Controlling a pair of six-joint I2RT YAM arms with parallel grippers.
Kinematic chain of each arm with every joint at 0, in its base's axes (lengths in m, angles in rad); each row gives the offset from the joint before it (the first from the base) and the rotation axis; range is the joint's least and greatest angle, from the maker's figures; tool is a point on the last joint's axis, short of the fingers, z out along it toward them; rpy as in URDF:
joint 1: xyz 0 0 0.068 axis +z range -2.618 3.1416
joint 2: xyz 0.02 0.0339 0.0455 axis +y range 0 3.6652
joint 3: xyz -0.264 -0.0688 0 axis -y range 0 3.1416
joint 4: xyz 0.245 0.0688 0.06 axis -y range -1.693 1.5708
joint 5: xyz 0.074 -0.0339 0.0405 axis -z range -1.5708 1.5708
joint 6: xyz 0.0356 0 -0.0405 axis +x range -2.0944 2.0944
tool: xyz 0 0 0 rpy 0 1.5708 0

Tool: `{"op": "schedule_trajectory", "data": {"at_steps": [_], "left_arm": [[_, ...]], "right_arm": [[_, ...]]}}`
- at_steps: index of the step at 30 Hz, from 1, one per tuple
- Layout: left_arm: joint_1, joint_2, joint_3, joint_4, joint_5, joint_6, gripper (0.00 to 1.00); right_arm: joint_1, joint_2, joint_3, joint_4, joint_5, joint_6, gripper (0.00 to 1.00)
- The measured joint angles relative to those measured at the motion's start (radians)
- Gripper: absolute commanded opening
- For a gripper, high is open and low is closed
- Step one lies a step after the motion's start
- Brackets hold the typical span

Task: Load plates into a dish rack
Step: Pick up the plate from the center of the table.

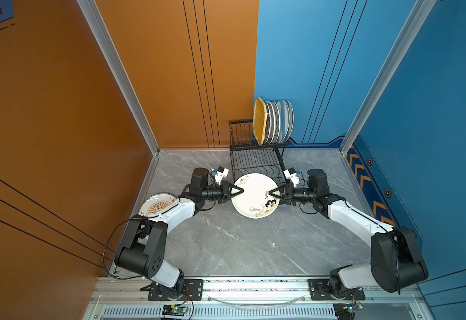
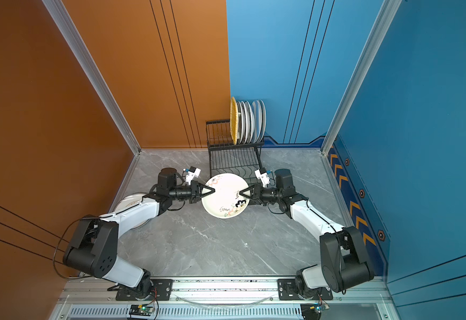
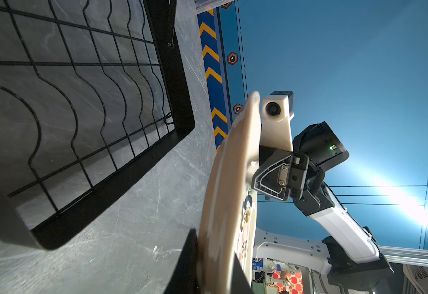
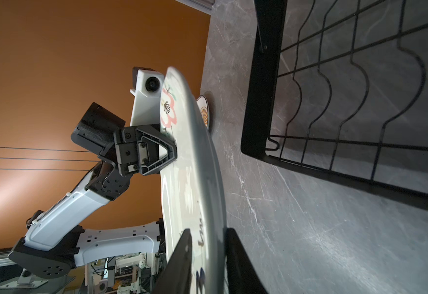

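A cream plate [image 1: 254,199] [image 2: 223,197] with printed designs hangs level above the table, just in front of the black dish rack [image 1: 256,162] [image 2: 233,162]. My left gripper [image 1: 241,191] [image 3: 214,244] is shut on the plate's left rim [image 3: 223,203], with a finger pressed on each face. On the opposite rim [image 4: 195,178], my right gripper [image 1: 271,194] [image 4: 209,230] is open, its jaws a little apart on either side. Several plates [image 1: 276,122] and a yellow woven tray [image 1: 260,119] stand upright in the rack's rear tier. The lower wavy tier [image 3: 80,101] holds nothing.
Another plate [image 1: 157,205] [image 4: 204,112] with an orange sun print lies flat on the grey marble table at the left, partly under my left forearm. An orange wall closes the left side and a blue one the right; the back wall is half orange, half blue. A metal rail [image 1: 254,285] runs along the front.
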Motion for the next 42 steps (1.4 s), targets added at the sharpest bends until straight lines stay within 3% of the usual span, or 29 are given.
{"op": "schedule_trajectory", "data": {"at_steps": [11, 14, 16, 18, 19, 24, 27, 34, 42], "left_arm": [[0.0, 0.023, 0.001, 0.097, 0.024, -0.073, 0.0], [0.001, 0.023, 0.001, 0.114, 0.029, -0.079, 0.0], [0.006, 0.023, 0.002, 0.127, 0.034, -0.082, 0.0], [0.005, 0.023, 0.012, 0.117, 0.014, -0.09, 0.0], [0.005, 0.023, 0.016, 0.099, -0.003, -0.085, 0.01], [0.029, 0.034, 0.012, 0.107, 0.029, -0.08, 0.52], [0.055, 0.033, 0.009, 0.116, 0.041, -0.093, 0.69], [0.134, -0.008, 0.006, 0.062, 0.048, -0.05, 0.81], [0.196, -0.025, 0.07, -0.228, -0.006, 0.133, 0.85]], "right_arm": [[0.019, 0.123, 0.021, 0.308, -0.046, 0.198, 0.33], [0.021, 0.136, 0.032, 0.328, -0.056, 0.213, 0.23], [0.02, 0.142, 0.037, 0.33, -0.055, 0.224, 0.11], [0.026, 0.15, 0.039, 0.295, -0.011, 0.164, 0.0], [0.027, 0.161, 0.039, 0.283, -0.002, 0.151, 0.0], [0.029, 0.159, 0.095, 0.15, -0.003, 0.092, 0.0], [0.033, 0.128, 0.168, -0.016, 0.029, -0.011, 0.0], [0.052, 0.021, 0.329, -0.322, 0.228, -0.193, 0.0], [0.153, 0.01, 0.604, -0.629, 0.548, -0.332, 0.0]]}}
